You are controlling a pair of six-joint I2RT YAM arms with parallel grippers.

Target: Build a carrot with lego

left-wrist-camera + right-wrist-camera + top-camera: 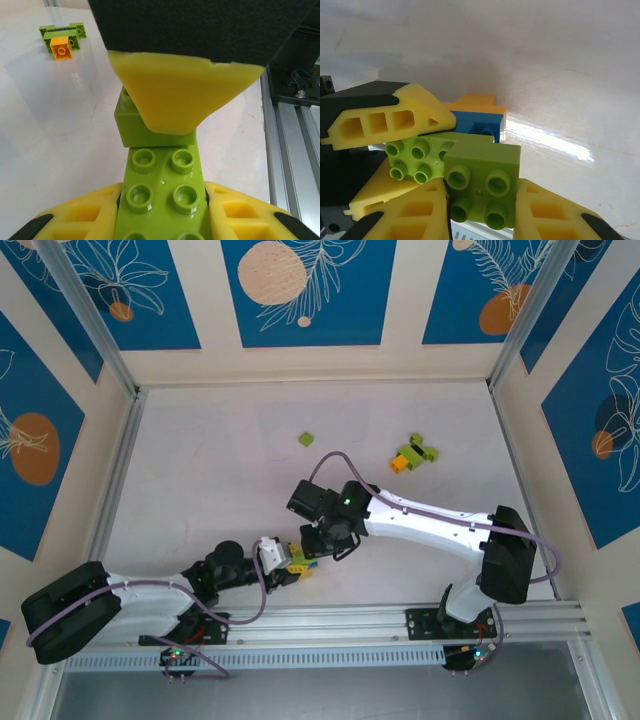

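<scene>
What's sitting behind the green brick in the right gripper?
Behind that green brick: a second green brick in the left gripper, then a blue brick and an orange brick, both mostly covered; how they join is hidden.

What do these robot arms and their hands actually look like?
The left arm and right arm have white shells, black joints, a purple cable looping alongside and a small green light. The left hand and right hand each end in two chunky yellow fingers with hollow cut-outs.
</scene>
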